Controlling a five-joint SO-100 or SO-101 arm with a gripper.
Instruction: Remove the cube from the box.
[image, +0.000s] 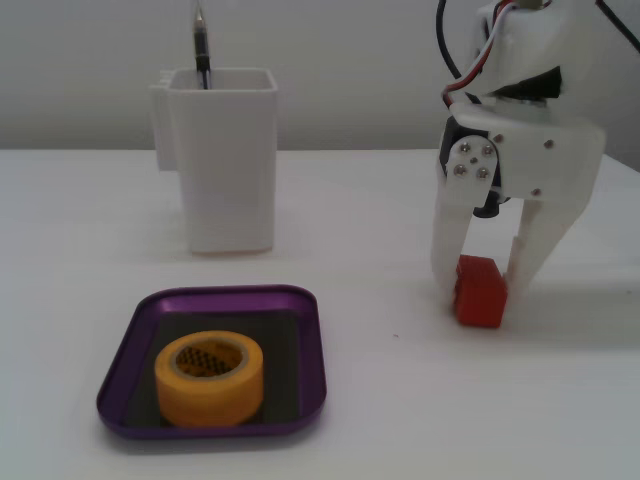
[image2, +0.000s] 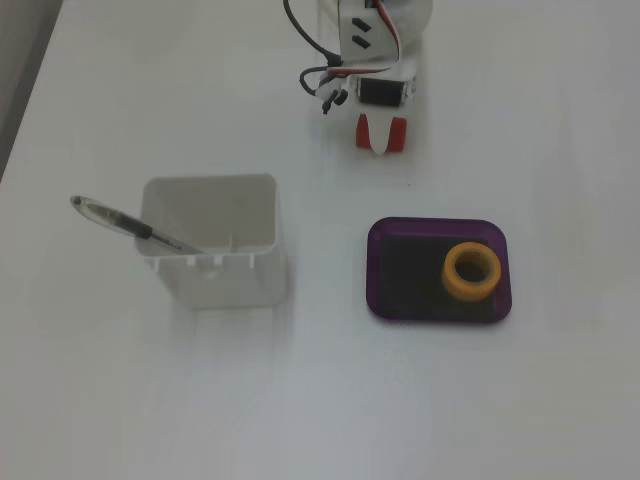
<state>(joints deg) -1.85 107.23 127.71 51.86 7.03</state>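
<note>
The red cube (image: 481, 295) rests on the white table, outside the purple box (image: 310, 345) and to its right in a fixed view. My white gripper (image: 482, 290) comes down from above, with one finger against each side of the cube. In the fixed view from above, the cube (image2: 398, 133) sits just beyond the box (image2: 385, 265), with a white finger of the gripper (image2: 378, 140) across it. The box holds only a yellow tape roll (image: 209, 379).
A tall white container (image: 222, 160) with a pen (image: 201, 45) in it stands behind the box, to the left. It also shows in the fixed view from above (image2: 212, 250). The arm's body and cables (image2: 365, 40) are at the far edge.
</note>
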